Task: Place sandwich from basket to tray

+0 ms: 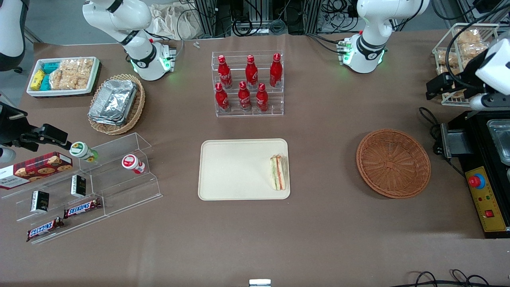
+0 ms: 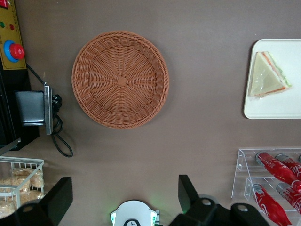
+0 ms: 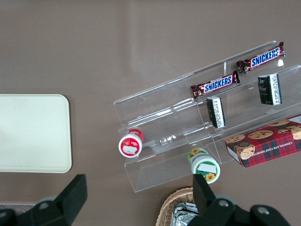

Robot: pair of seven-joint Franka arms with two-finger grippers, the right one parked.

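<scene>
The wrapped triangular sandwich (image 1: 279, 172) lies on the beige tray (image 1: 235, 167), at the tray's end toward the working arm. The round reddish-brown basket (image 1: 393, 162) stands empty on the table, beside the tray toward the working arm's end. My left gripper (image 1: 433, 88) is open and empty, raised well above the table near the wire rack, farther from the front camera than the basket. In the left wrist view the gripper (image 2: 122, 197) shows wide-spread fingers over bare table, with the basket (image 2: 120, 79), the sandwich (image 2: 268, 75) and the tray (image 2: 282, 110) all apart from it.
A clear rack of red cola bottles (image 1: 248, 83) stands farther back than the tray. A black control box with a red button (image 1: 484, 175) and a wire rack of bread (image 1: 462, 52) sit at the working arm's end. A foil-container basket (image 1: 116, 103), snack bin (image 1: 63, 75) and acrylic shelf (image 1: 91, 179) lie toward the parked arm's end.
</scene>
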